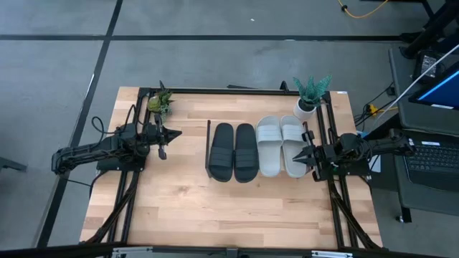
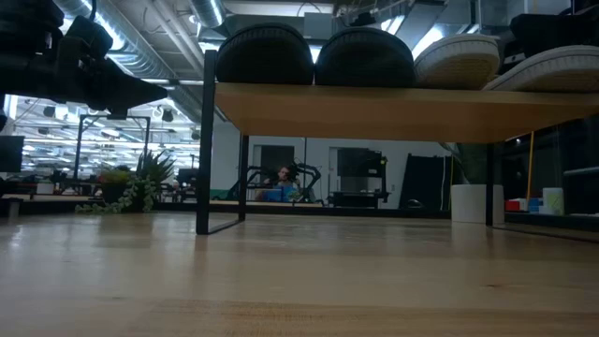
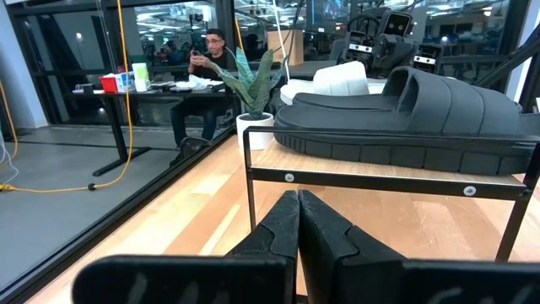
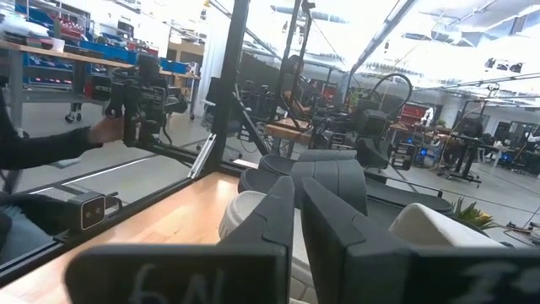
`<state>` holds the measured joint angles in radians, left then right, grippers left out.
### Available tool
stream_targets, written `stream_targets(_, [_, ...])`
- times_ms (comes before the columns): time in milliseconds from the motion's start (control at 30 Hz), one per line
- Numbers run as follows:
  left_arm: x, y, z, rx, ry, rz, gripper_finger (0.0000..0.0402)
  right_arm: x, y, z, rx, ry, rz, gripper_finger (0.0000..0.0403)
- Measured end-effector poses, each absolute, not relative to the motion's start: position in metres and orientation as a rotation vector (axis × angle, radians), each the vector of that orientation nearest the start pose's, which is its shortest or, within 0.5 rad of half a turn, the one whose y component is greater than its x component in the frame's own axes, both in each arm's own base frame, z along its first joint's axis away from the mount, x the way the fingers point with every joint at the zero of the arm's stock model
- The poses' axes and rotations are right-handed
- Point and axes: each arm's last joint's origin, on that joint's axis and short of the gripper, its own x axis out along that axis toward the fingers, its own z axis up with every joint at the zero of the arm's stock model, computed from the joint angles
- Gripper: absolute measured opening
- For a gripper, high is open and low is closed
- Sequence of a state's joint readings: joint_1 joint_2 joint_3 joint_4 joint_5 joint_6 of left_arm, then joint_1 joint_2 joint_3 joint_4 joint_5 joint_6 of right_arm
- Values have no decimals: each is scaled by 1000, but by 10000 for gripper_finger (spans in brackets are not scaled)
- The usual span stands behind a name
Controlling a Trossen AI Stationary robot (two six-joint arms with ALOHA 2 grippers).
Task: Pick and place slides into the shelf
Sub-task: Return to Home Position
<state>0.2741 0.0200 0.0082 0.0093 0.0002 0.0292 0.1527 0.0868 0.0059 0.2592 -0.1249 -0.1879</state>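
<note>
The shelf (image 1: pixel 247 168) stands mid-table, a light-wood board raised on black wire end frames (image 1: pixel 208 147). Four slides lie side by side on it, soles down: the black pair (image 1: pixel 234 152) to the left and the light grey pair (image 1: pixel 281 145) to the right. In the low view the board (image 2: pixel 374 112) carries all of them. My left gripper (image 1: pixel 172 133) is shut and empty, left of the shelf; its wrist view shows the nearest black slide (image 3: pixel 405 118). My right gripper (image 1: pixel 296 153) is shut over the right grey slide. My right gripper's shut fingertips come level from the table's right side and reach over the near half of the right grey slide (image 1: pixel 303 150). Whether they touch it I cannot tell. The slide lies flat on the shelf.
A small plant (image 1: pixel 161 102) stands at the far left corner and a potted plant in a white pot (image 1: pixel 310 97) at the far right. Bare tabletop (image 1: pixel 229 208) lies near of the shelf. A seated person (image 3: pixel 207 59) and a person's arm (image 4: pixel 51 148) show beyond the table.
</note>
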Motion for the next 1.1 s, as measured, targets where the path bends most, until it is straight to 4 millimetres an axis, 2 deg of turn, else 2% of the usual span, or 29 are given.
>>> stream_targets(1100, [95,27,166,29,7,274,0,99,19,186,-186,-226,254,28])
